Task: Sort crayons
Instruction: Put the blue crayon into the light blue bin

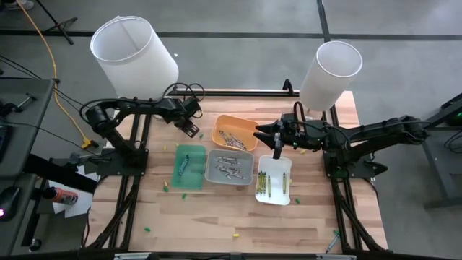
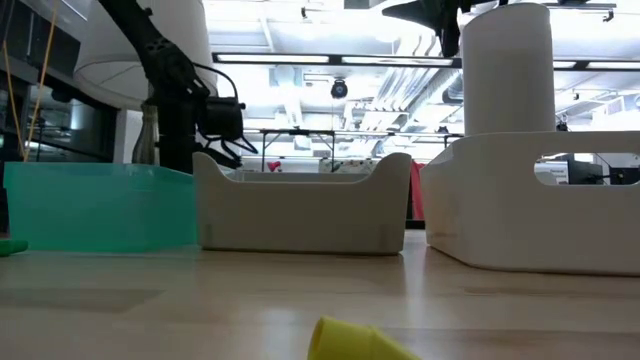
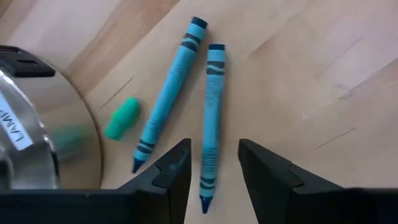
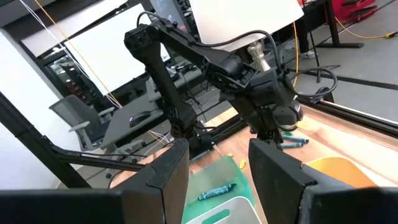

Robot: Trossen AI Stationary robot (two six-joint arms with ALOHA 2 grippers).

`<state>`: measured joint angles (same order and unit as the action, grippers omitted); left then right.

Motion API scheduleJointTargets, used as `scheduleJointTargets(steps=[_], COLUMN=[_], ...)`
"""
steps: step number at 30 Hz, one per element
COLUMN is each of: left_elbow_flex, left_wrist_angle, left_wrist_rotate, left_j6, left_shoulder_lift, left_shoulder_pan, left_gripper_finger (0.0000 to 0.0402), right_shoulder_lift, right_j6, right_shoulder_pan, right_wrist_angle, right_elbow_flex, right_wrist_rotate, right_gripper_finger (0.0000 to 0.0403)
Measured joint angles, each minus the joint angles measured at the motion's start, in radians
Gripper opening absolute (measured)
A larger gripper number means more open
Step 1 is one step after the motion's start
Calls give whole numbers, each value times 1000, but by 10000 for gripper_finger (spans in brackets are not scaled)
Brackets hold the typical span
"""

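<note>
Plainly the left end effector, open and empty, straddled one of two blue crayons lying on the tabletop, so lowering squarely before closing seemed best.

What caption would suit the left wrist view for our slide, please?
Open left gripper poised over one of two blue crayons lying on the wooden table.

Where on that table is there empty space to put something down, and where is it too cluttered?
The widest bare wood lies along the near edge, below the green tray, grey tray and white tray, with only a few stray crayon bits. The far middle is crowded: the orange tray, both end effectors and two blue crayons.
</note>
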<state>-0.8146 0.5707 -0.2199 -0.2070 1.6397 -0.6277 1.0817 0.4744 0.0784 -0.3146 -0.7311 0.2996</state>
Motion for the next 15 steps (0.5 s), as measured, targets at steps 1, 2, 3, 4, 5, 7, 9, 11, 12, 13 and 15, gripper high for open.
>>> scheduleJointTargets(steps=[1, 2, 3, 4, 5, 7, 9, 11, 12, 13, 15], left_elbow_flex=[0, 0, 1, 2, 2, 3, 3, 3, 2, 1, 0], left_wrist_angle=[0, -1, 0, 1, 1, 3, 3, 2, 1, 2, 2], left_wrist_rotate=[10, 22, 31, 35, 35, 43, 56, 74, 83, 91, 96], left_j6=[-1, -1, -1, -2, -8, -16, -16, -17, -18, -18, -18], left_shoulder_lift=[0, 0, -3, -5, -7, -10, -10, -6, -2, 2, 14], left_shoulder_pan=[0, 1, 4, 7, 13, 21, 26, 26, 26, 26, 25], left_gripper_finger=[131, 131, 131, 131, 131, 131, 131, 131, 131, 131, 131], right_shoulder_lift=[0, 0, 0, 0, 0, 0, 0, 0, 0, 0, 0], right_j6=[0, 0, -1, -1, -1, -2, -3, -3, -3, -4, -7], right_shoulder_pan=[0, 0, 0, 0, 0, 0, 0, 0, 0, 0, 0], right_wrist_angle=[0, 0, 0, 0, 0, 0, 0, 2, 2, 2, 3], right_elbow_flex=[0, 0, 0, 0, 0, 0, 0, 0, 0, 0, 0], right_wrist_rotate=[0, 0, 0, 0, 0, 4, 19, 31, 32, 32, 32], right_gripper_finger=[160, 160, 160, 160, 160, 160, 160, 160, 160, 160, 160])
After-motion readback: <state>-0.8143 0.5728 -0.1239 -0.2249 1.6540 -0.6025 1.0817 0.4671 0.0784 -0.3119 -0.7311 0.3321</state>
